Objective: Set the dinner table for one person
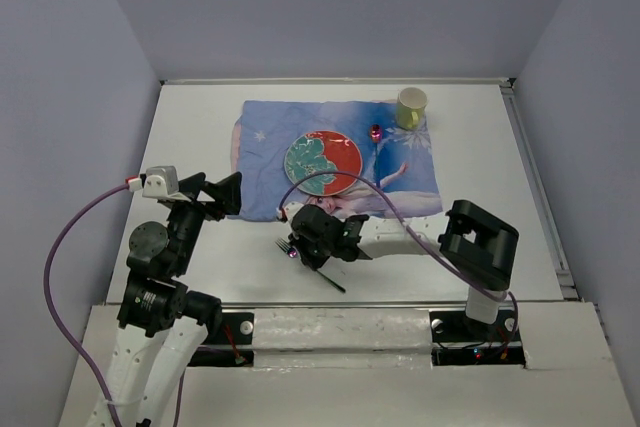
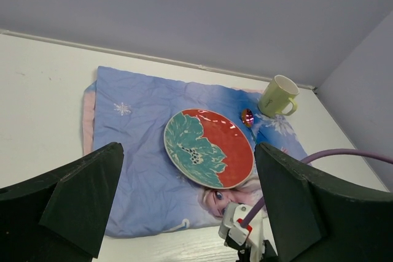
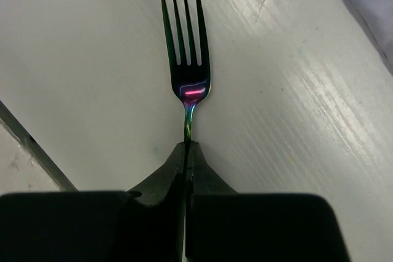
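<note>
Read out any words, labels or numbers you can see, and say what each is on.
None can be read.
The placemat shows only a cartoon face and a snowflake, with no lettering clear enough to make out.
The plate, mug and fork bear no writing.

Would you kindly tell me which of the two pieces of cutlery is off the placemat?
The fork, gripped by the right tool over the bare dinner table; the spoon lies on the placemat between plate and mug.
</note>
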`<state>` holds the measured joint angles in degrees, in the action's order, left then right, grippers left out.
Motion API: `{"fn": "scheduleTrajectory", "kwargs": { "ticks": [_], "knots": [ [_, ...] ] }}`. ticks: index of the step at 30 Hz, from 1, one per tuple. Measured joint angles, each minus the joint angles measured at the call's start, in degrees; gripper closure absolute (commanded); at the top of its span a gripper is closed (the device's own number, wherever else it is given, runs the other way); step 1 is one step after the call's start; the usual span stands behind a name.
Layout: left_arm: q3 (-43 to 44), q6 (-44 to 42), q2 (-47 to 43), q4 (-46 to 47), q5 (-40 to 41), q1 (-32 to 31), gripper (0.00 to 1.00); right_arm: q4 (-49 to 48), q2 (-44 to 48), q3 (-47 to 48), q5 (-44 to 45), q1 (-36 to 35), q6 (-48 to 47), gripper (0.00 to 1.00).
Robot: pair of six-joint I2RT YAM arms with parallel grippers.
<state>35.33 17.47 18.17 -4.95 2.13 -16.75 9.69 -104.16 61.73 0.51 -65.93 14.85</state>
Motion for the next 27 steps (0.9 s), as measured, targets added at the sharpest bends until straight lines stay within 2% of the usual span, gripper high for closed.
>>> {"fn": "scheduleTrajectory", "kwargs": {
  "ticks": [5, 14, 20, 27],
  "knots": [
    [0.0, 0.0, -0.1, 0.0, 0.0, 0.0, 0.01, 2.9, -2.2, 7.7, 3.1, -0.2, 3.3, 1.0],
    [0.0, 0.2, -1.5, 0.0, 1.3, 0.0, 0.01, 3.1, -10.6, 34.7, 13.6, 2.5, 9.9, 1.0],
    [0.0, 0.3, -1.6, 0.0, 1.9, -0.1, 0.01, 1.7, -22.1, 46.9, 20.3, 8.6, 17.5, 1.0],
    [0.0, 0.4, -1.6, 0.0, 2.4, -1.2, 0.01, 4.1, -33.5, 55.7, 24.1, 12.5, 24.5, 1.0]
  ]
}}
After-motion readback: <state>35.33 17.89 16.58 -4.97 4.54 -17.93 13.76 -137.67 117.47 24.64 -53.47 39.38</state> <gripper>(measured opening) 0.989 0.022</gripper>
